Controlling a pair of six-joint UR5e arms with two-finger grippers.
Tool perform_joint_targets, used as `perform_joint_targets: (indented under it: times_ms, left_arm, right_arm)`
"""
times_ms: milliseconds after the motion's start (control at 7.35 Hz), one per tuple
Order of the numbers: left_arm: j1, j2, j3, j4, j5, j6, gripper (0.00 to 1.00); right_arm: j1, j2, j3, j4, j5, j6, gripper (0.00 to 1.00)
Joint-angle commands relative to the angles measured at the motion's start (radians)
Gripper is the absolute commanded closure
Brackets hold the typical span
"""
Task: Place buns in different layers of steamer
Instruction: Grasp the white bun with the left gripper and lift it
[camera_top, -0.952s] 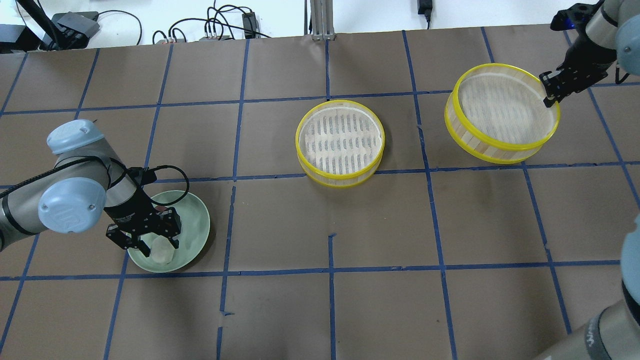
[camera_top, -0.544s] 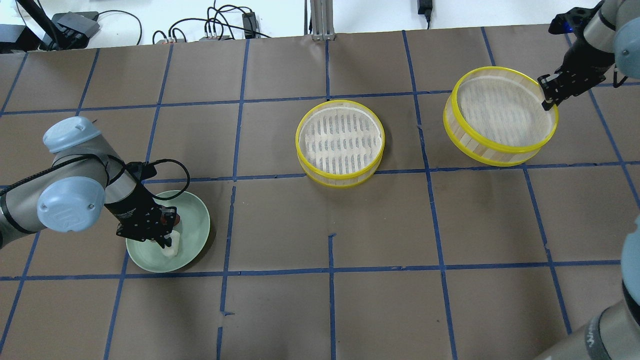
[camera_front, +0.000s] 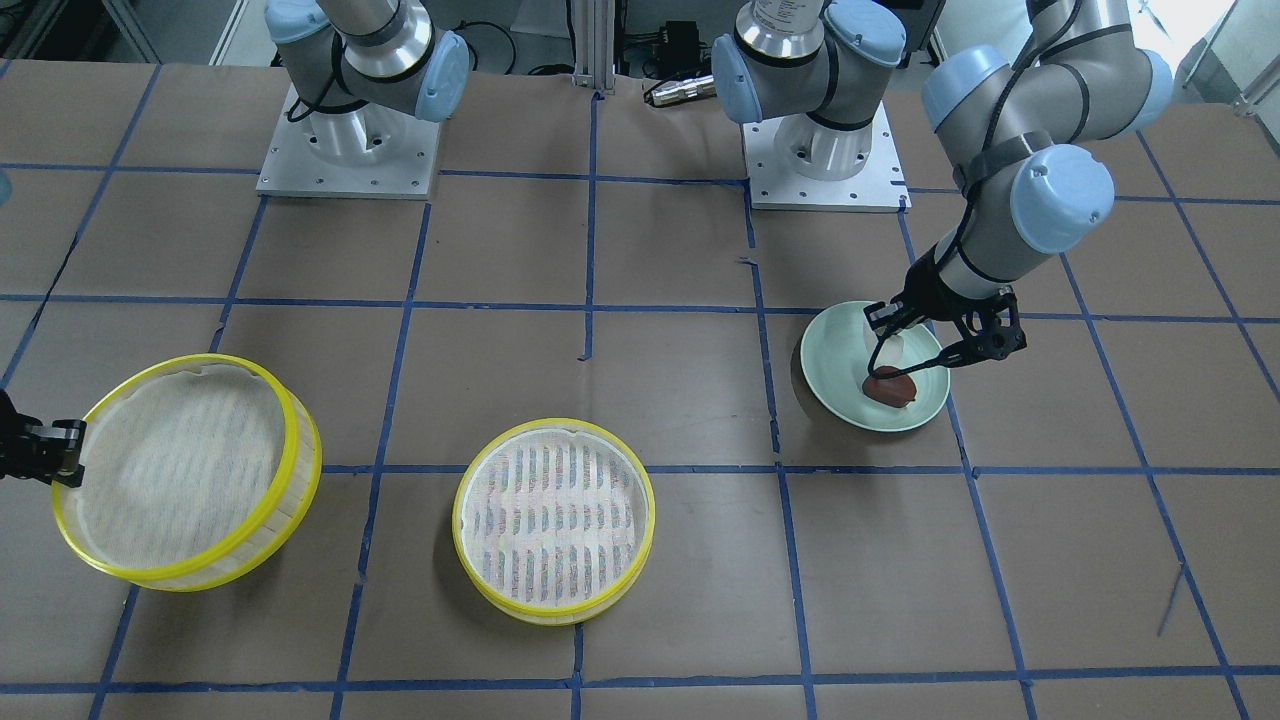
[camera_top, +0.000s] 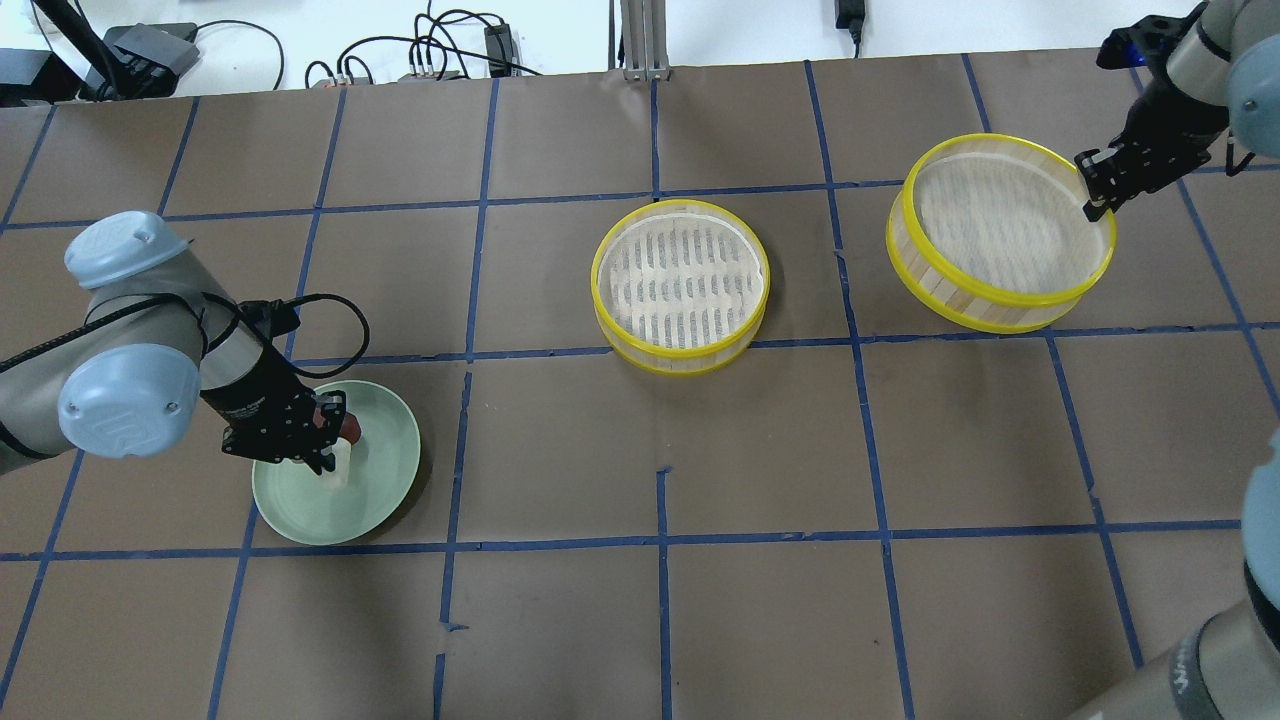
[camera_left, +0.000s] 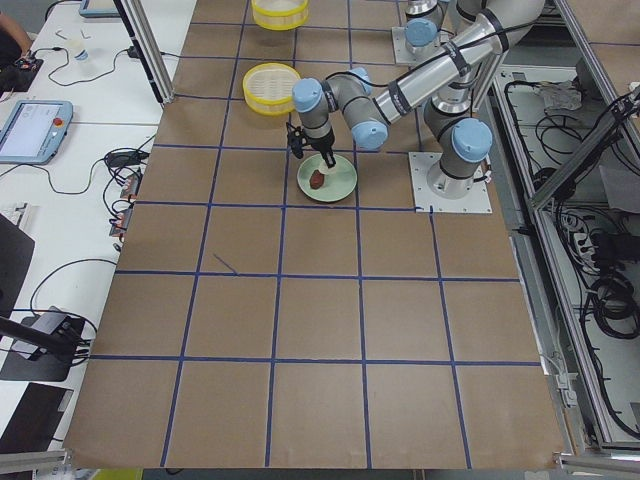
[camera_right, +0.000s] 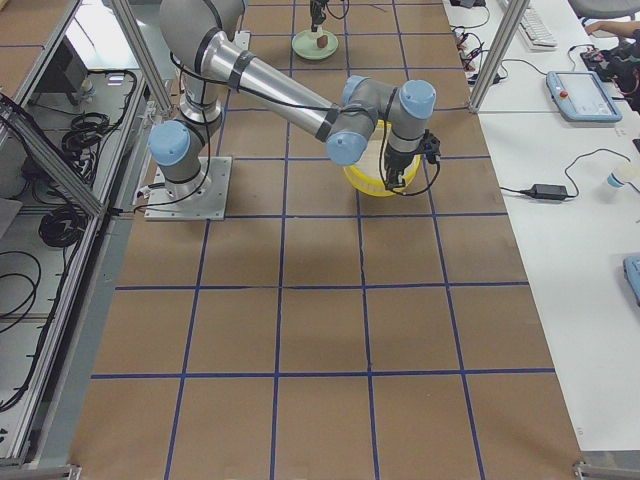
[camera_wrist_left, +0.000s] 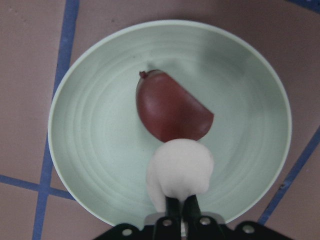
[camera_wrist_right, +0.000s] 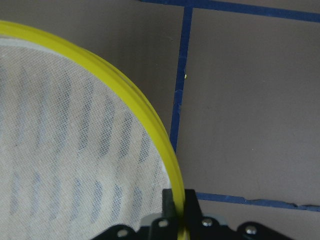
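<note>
My left gripper (camera_top: 330, 455) is shut on the white bun (camera_wrist_left: 180, 170), which also shows in the front view (camera_front: 890, 348), and holds it just above the pale green plate (camera_top: 385, 490). The dark reddish-brown bun (camera_wrist_left: 170, 107) lies on the plate beside it; it also shows in the front view (camera_front: 889, 387). My right gripper (camera_top: 1095, 195) is shut on the yellow rim (camera_wrist_right: 150, 125) of one steamer tray (camera_top: 1000, 230) and holds it tilted above the table at the far right. The other steamer tray (camera_top: 682, 285) sits empty on the table's middle.
Cables and power boxes (camera_top: 440, 55) lie past the table's far edge. The brown table (camera_top: 700, 480) carries a blue tape grid. The arm bases (camera_front: 345, 150) stand on the robot's side.
My left gripper has closed on the white bun and lifted it slightly, shifting back over the plate. The right gripper has kept the tilted steamer tray still.
</note>
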Motion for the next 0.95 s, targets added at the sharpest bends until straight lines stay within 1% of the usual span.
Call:
perform_joint_targets:
  times_ms: [0,136,272,408,544,680,816]
  left_arm:
    - [-0.108,0.046,0.1,-0.027,-0.003,-0.045,0.98]
    - [-0.16,0.04,0.164,-0.024,-0.009,-0.046,0.98]
    - [-0.208,0.034,0.228,-0.011,-0.056,-0.061,0.97]
    - [-0.242,0.015,0.307,-0.001,-0.18,-0.116,0.95]
    - [-0.288,-0.024,0.357,0.0,-0.223,-0.141,0.95]
    - [-0.344,-0.089,0.393,0.046,-0.234,-0.194,0.93]
    - [-0.415,-0.165,0.41,0.184,-0.236,-0.283,0.93]
  right_arm:
    - [0.0,-0.003,0.0,0.0,0.001,0.007,0.93]
    - [0.0,-0.003,0.0,0.0,0.001,0.008,0.93]
    - [0.0,-0.003,0.0,0.0,0.001,0.008,0.93]
    - [0.0,-0.003,0.0,0.0,0.002,0.009,0.93]
    - [0.0,-0.001,0.0,0.0,0.001,0.009,0.93]
    - [0.0,-0.003,0.0,0.0,0.002,0.009,0.93]
    - [0.0,-0.001,0.002,0.002,0.002,0.009,0.93]
